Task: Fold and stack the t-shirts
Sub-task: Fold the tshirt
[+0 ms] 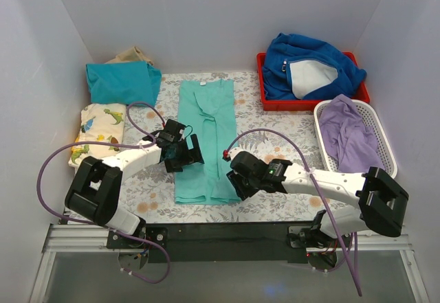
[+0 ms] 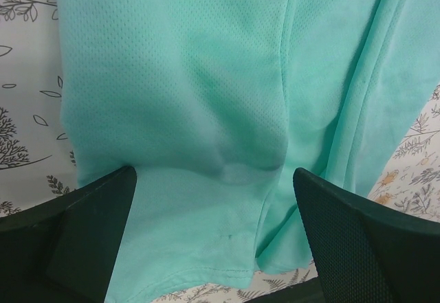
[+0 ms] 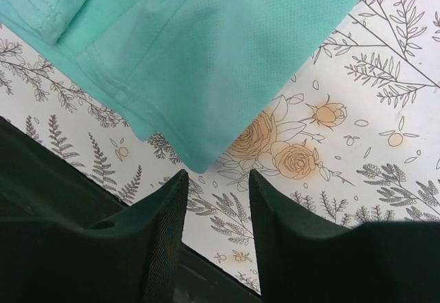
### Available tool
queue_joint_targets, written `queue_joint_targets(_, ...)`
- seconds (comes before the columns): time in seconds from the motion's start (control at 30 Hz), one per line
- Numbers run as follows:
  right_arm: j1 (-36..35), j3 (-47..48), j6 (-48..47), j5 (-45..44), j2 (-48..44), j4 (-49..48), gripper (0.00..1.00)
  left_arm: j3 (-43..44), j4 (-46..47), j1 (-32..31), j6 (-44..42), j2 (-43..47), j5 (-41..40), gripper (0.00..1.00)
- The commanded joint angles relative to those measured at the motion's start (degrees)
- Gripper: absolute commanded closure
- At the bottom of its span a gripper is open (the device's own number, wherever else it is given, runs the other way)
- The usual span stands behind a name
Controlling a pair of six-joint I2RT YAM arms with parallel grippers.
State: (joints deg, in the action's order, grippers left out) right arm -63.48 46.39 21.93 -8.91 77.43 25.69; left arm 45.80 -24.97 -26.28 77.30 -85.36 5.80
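A mint-turquoise t-shirt [image 1: 206, 131] lies on the floral table cover, folded into a long narrow strip with its collar at the far end. My left gripper [image 1: 187, 153] hovers over the strip's left side, open wide; in the left wrist view its jaws [image 2: 214, 176] straddle the mint fabric [image 2: 206, 97] near the hem. My right gripper [image 1: 237, 183] sits at the strip's near right corner. It [image 3: 218, 176] is open with only table cover between the fingers, and the shirt corner [image 3: 199, 49] lies just beyond the tips. A folded teal t-shirt [image 1: 124, 82] and a dinosaur-print t-shirt [image 1: 102, 132] lie at the left.
A red tray [image 1: 263, 100] at the back right holds a royal-blue fleece jacket [image 1: 309, 62]. A white basket [image 1: 387, 153] on the right holds a purple garment [image 1: 347, 135]. A beige cloth [image 1: 134, 55] peeks from behind the teal shirt. White walls enclose the table.
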Motion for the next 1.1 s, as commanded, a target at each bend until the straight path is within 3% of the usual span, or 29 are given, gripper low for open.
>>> queue_joint_targets(0.0,-0.3,2.1,0.8,1.1,-1.5,-2.7,0.52,-0.1,-2.0,-0.2,-1.1,-0.3,-1.6,0.02)
queue_joint_targets(0.43,-0.4,7.4,-2.1,8.5,11.8,-15.4,0.54,3.5,-6.7,-0.2,0.3,9.0,-5.1,0.02)
queue_joint_targets(0.73,-0.5,8.5,-0.7,15.5,16.6,-12.4,0.56,-2.2,-8.8,-0.3,3.7,11.1,-2.6,0.02)
queue_joint_targets(1.07,-2.2,4.5,2.6,12.5,13.2,-6.1,0.57,-6.6,-8.4,-0.3,4.0,8.2,-0.7,0.02)
